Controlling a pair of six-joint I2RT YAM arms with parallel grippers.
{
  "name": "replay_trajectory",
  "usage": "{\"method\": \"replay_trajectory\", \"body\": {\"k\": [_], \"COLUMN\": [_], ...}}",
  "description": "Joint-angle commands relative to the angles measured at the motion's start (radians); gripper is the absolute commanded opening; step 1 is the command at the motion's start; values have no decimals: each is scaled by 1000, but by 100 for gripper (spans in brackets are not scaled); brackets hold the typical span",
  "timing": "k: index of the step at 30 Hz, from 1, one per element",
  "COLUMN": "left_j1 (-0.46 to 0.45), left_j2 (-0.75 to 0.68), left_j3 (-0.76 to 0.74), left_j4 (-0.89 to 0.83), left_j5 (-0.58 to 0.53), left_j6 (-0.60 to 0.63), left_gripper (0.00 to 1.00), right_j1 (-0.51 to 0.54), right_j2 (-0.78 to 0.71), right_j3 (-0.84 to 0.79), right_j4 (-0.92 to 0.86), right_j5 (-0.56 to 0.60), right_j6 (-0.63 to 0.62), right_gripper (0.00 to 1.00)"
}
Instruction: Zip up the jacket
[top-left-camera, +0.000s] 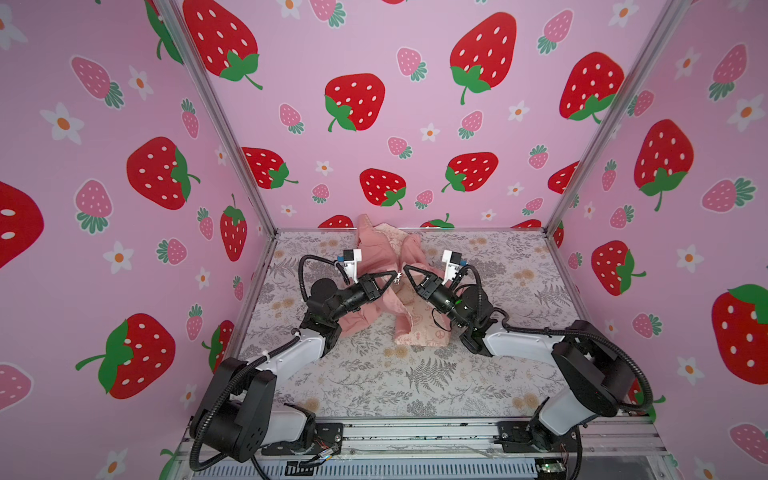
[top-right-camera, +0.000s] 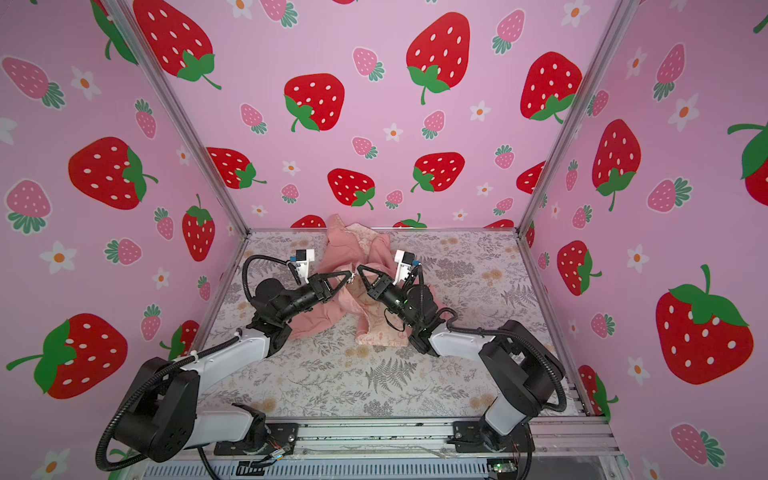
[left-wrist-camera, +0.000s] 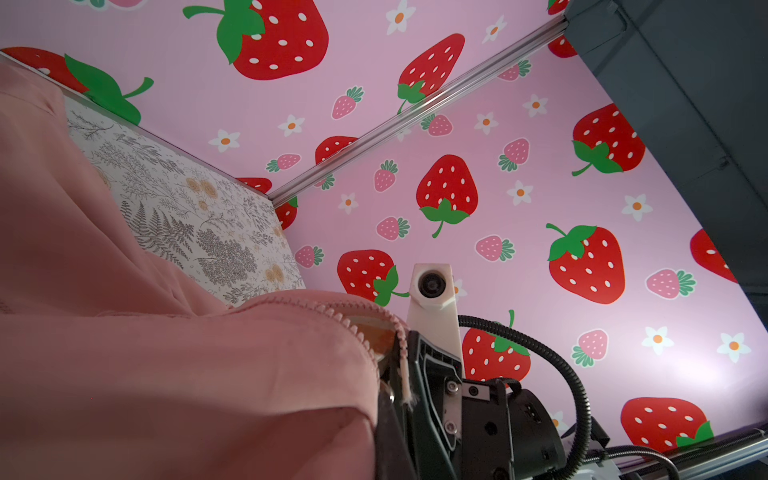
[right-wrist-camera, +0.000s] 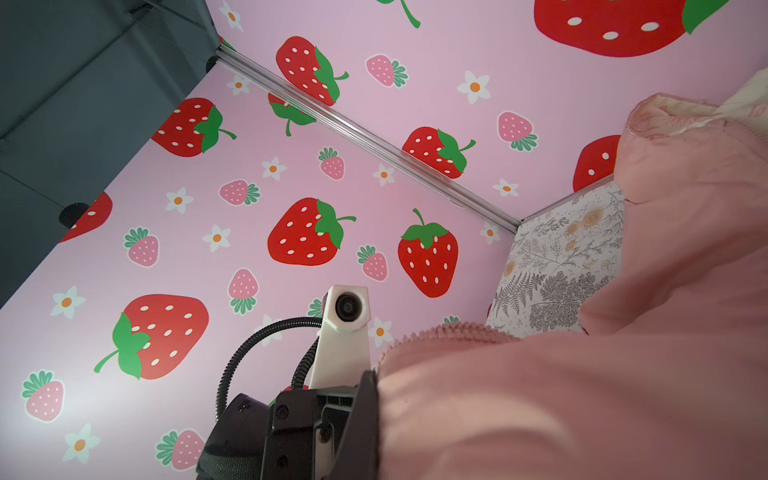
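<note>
So the jacket (top-left-camera: 376, 257) is sitting at the far middle of the counter (top-left-camera: 415, 374), pretty much up against the back wall (top-left-camera: 415, 104) with the strawberry print. It's all rumpled and lying open. The pink outside is bunched up on the left half, and the cream patterned lining (top-left-camera: 419, 328) is flopped out toward the near right. The zip isn't done up at all, and the two front edges are apart except where they get pulled together in the middle.

Both arms reach in from the near corners and meet over the middle of the jacket, tips almost touching. The left gripper (top-left-camera: 394, 277) is clenched tight on the left front edge, with a little silver zipper pull (top-left-camera: 398, 280) hanging right at its tip. The right gripper (top-left-camera: 406, 268) is pinched closed too, grasping the other front edge just beside it and a hair farther back. In both top views the fabric is lifted up into a ridge between them.

The left wrist view is mostly pink cloth right up in the lens, with a curve of zipper teeth (left-wrist-camera: 345, 316) running to the black fingers of the other arm and a frayed bit of tape end there. The right wrist view is the same deal: fabric fills one side and the opposite arm's white wrist camera (right-wrist-camera: 347, 307) pokes up behind it. I can't see the actual pads on the cloth in either one.
</note>
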Motion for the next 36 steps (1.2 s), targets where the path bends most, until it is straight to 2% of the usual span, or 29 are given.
{"method": "replay_trajectory", "body": {"k": [1,10,36], "left_j1": [-1,-1,-2], "left_j2": [0,-1,14], "left_j3": [31,33,33], "left_j4": [55,52,40], "left_j5": [1,1,8], "left_j6": [-5,-5,0], "left_gripper": [0,0,0], "right_j1": [10,21,45], "right_j2": [-13,-45,-61], "right_j3": [5,12,38], "right_j4": [26,-59,-93], "right_j5": [17,54,46], "right_j6": [-13,-66,-122], "right_gripper": [0,0,0]}}
